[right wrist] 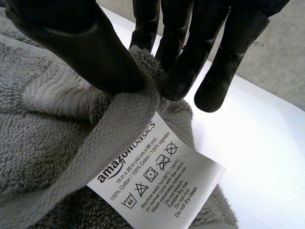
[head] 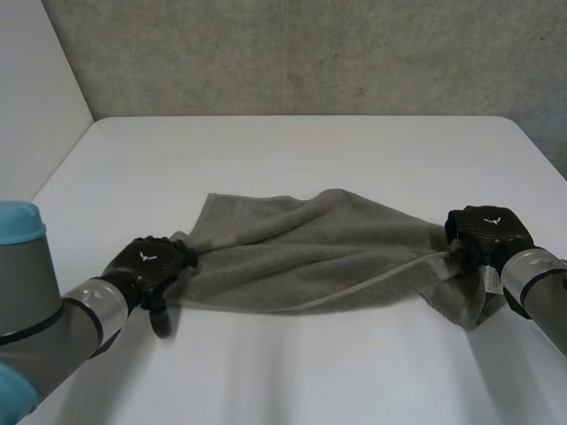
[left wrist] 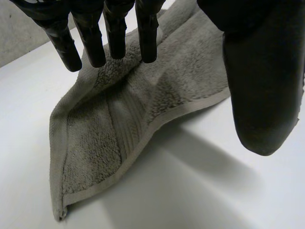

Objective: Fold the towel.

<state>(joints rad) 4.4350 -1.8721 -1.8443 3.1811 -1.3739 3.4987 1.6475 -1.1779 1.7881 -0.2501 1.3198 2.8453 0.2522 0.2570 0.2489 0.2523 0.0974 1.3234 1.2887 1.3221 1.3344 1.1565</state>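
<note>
Head view, towel: the grey towel [head: 310,257] lies rumpled on the white table [head: 292,150], drawn out sideways between the two hands, with its near hem running in one long line
Head view, left hand: the left hand [head: 146,266] sits low on the table at the towel's left end
Head view, right hand: the right hand [head: 483,232] is at the right end, where the cloth bunches up
Left wrist view, left hand: the fingers [left wrist: 112,33] are straight and side by side, tips at the pile near the towel's end corner; the thumb [left wrist: 262,86] stands well apart over bare table, gripping nothing
Right wrist view, right hand: thumb [right wrist: 81,47] and fingers [right wrist: 183,71] nip the hem between them, and the edge puckers at the pinch
Right wrist view, label: a white care label [right wrist: 157,176] hangs from the hem just beside the pinch
</note>
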